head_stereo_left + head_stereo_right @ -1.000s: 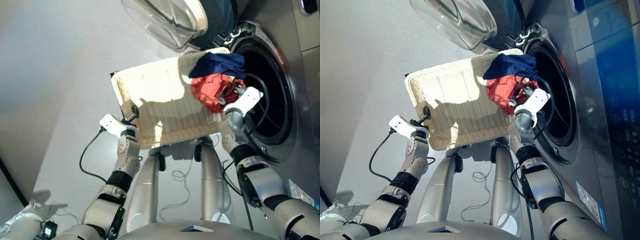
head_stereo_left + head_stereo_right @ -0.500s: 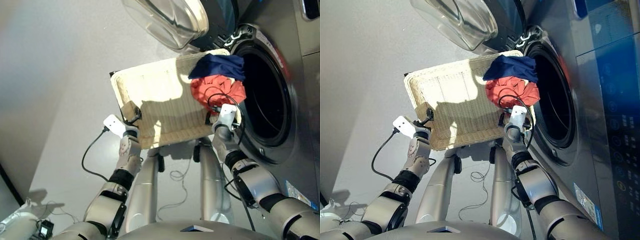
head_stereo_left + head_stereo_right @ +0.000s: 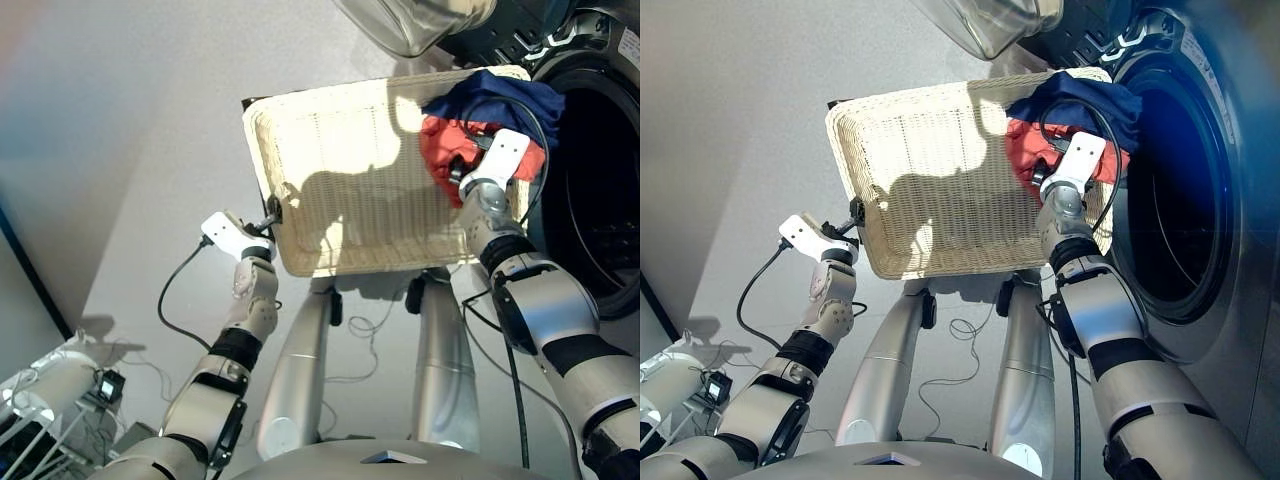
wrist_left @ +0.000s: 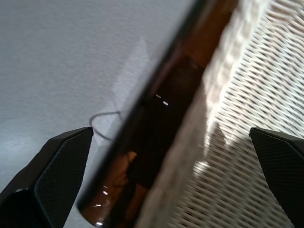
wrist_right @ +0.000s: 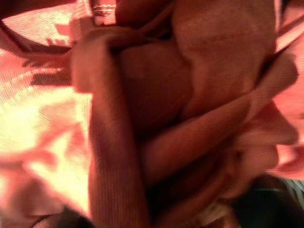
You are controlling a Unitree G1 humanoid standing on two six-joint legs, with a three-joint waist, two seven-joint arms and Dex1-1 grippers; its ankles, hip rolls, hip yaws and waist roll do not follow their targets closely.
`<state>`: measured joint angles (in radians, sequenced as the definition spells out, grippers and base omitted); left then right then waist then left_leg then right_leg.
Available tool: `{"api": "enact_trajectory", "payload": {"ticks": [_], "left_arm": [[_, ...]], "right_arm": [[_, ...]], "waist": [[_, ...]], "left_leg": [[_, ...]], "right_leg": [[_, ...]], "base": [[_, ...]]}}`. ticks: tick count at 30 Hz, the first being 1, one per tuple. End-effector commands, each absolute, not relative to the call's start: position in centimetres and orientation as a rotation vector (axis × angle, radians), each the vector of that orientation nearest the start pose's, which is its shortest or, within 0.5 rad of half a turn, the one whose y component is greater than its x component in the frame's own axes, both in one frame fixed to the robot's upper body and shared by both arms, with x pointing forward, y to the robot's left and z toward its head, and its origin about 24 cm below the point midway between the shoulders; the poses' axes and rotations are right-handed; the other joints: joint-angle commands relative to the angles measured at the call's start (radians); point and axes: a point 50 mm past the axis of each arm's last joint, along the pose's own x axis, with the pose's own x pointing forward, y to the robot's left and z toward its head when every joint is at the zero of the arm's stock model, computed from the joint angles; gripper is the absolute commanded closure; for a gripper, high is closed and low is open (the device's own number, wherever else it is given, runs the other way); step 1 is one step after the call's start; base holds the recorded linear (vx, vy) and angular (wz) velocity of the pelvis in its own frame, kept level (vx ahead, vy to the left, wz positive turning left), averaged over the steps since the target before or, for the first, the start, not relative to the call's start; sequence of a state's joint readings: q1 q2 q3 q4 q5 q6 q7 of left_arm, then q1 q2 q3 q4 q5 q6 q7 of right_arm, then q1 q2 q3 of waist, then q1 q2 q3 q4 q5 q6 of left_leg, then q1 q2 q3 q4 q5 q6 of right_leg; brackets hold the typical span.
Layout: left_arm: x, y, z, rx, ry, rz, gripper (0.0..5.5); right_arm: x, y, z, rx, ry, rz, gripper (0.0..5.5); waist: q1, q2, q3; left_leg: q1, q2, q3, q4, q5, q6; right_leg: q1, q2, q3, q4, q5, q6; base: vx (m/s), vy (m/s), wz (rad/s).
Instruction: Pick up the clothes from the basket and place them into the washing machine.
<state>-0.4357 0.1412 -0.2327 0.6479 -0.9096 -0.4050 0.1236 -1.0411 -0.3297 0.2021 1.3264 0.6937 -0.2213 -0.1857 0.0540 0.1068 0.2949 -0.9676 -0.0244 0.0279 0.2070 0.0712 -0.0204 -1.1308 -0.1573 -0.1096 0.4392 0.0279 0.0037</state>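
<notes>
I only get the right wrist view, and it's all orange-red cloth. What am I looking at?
Observer: That's a coral-red garment, lying in the corner of a cream wicker basket nearest the washing machine.
Operator: Anything else in there?
Observer: A navy blue garment lies beside it, at the basket's rim by the open porthole.
Operator: What's the other arm doing?
Observer: The left gripper is at the opposite basket edge, jaws apart either side of the rim.
</notes>
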Motion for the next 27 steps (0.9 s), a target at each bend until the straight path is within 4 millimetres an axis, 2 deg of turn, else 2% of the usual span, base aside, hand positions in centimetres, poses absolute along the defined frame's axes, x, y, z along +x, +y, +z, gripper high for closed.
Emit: {"api": "enact_trajectory", "payload": {"ticks": [1,4,5,6,7,9,12,17,20,21,23,27], "left_arm": [[32.5,16.4,4.8,-0.596,-0.116,0.126,0.00],[32.4,16.6,4.6,-0.596,-0.112,0.148,0.00],[32.4,16.7,4.7,-0.591,-0.116,0.160,0.00],[32.4,16.8,4.8,-0.601,-0.123,0.177,0.00],[32.5,17.0,4.8,-0.598,-0.128,0.192,0.00],[32.4,17.2,5.1,-0.586,-0.147,0.224,0.00],[32.4,17.4,5.4,-0.591,-0.175,0.249,0.00],[32.3,17.6,5.5,-0.629,-0.192,0.259,0.00],[31.9,17.8,5.4,-0.612,-0.197,0.247,0.00],[31.8,17.8,5.2,-0.610,-0.192,0.241,0.00],[31.6,17.8,4.9,-0.589,-0.183,0.222,0.00],[31.2,17.7,4.5,-0.568,-0.170,0.193,0.00]], "right_arm": [[40.8,-19.2,11.8,0.175,0.067,-0.255,5.50],[40.6,-18.6,11.3,0.106,0.055,-0.261,5.50],[40.6,-18.2,11.7,0.058,0.015,-0.263,5.50],[40.5,-17.9,11.6,0.087,-0.004,-0.272,5.50],[40.2,-18.0,11.4,0.080,-0.018,-0.296,5.50],[39.8,-18.1,12.3,0.027,-0.117,-0.323,5.50],[39.2,-19.6,13.9,0.036,-0.235,-0.375,5.50],[38.6,-24.1,18.2,0.112,-0.392,-0.590,5.50],[38.1,-26.1,21.1,0.142,-0.496,-0.688,5.50],[37.9,-26.9,21.5,0.169,-0.509,-0.717,5.50],[37.3,-29.4,23.1,0.243,-0.545,-0.805,5.50],[35.6,-32.7,27.0,0.348,-0.675,-0.932,5.50]], "waist": [[0.009,0.008,0.007],[-0.003,0.004,0.003],[-0.010,0.001,0.003],[-0.016,0.000,0.004],[-0.022,-0.002,0.004],[-0.037,-0.001,0.006],[-0.051,0.003,0.005],[-0.051,0.024,-0.002],[-0.045,0.037,-0.007],[-0.043,0.041,-0.009],[-0.037,0.050,-0.014],[-0.026,0.075,-0.019]], "left_leg": [[0.000,0.005,0.000,0.125,-0.141,0.012],[0.019,0.007,0.003,0.117,-0.140,0.010],[0.026,0.008,0.004,0.115,-0.141,0.008],[0.033,0.009,0.004,0.116,-0.143,0.008],[0.037,0.008,0.005,0.118,-0.146,0.007],[0.039,0.008,0.008,0.126,-0.152,0.008],[0.041,0.009,0.012,0.141,-0.163,0.009],[0.032,0.009,0.016,0.166,-0.178,0.013],[0.022,0.010,0.026,0.186,-0.187,0.019],[0.016,0.010,0.029,0.196,-0.190,0.021],[0.009,0.011,0.032,0.203,-0.195,0.022],[0.000,0.011,0.044,0.208,-0.198,0.024]], "right_leg": [[0.055,0.014,-0.003,0.006,-0.052,0.098],[0.074,0.016,-0.002,-0.002,-0.052,0.097],[0.084,0.017,-0.002,-0.007,-0.051,0.097],[0.089,0.018,-0.001,-0.008,-0.051,0.098],[0.093,0.020,0.001,-0.008,-0.052,0.098],[0.098,0.021,0.005,-0.002,-0.054,0.098],[0.098,0.021,0.008,0.013,-0.061,0.098],[0.089,0.017,0.021,0.023,-0.064,0.099],[0.072,0.019,0.034,0.036,-0.064,0.099],[0.066,0.019,0.038,0.040,-0.064,0.099],[0.054,0.019,0.048,0.046,-0.065,0.100],[0.031,0.013,0.072,0.050,-0.062,0.106]], "base": [[0.000,0.000,0.000],[0.000,0.000,0.000],[0.000,0.000,0.000],[0.000,0.000,0.000],[0.000,0.000,0.000],[0.000,0.000,0.000],[0.000,0.000,0.000],[-0.056,0.019,-0.049],[-0.036,0.030,-0.061],[0.000,0.000,0.000],[0.000,0.000,0.000],[-0.007,0.028,-0.038]]}}
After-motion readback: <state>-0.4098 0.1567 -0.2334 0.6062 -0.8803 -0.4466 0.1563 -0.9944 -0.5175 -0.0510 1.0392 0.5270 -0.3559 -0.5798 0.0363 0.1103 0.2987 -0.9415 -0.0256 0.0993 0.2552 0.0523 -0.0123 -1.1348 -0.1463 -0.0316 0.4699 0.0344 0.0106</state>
